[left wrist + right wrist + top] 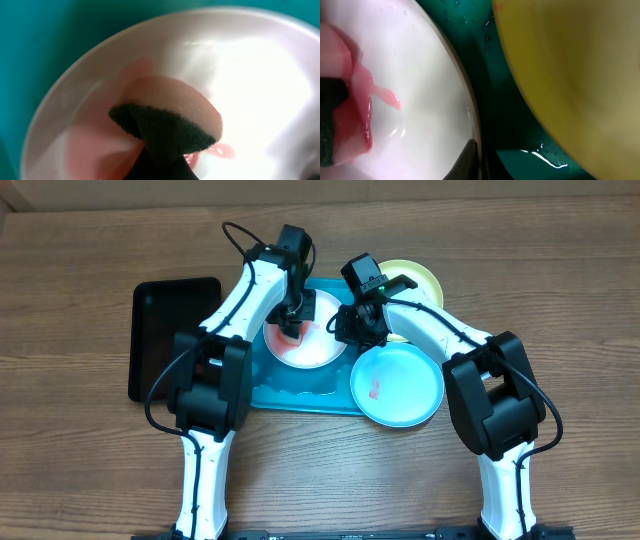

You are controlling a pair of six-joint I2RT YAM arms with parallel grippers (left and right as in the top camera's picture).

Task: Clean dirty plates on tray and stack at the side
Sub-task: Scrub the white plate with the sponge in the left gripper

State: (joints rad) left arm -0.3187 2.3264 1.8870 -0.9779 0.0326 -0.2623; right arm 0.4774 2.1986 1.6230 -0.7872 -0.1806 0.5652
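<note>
Scrubbing of the first plate is under way; nothing is stacked yet.
The white plate [312, 348] lies on the tray [300, 396] and is rubbed with a sponge [175, 112] clamped in the left tool [289, 323]; pink smear is seen on it. The right tool [351, 330], at its rim, is closed. The red-spotted blue-rimmed plate [400, 385] and the yellow plate [421, 278] are judged untouched.

Two white arms [245, 295], black joints, black cables [235, 230].
</note>
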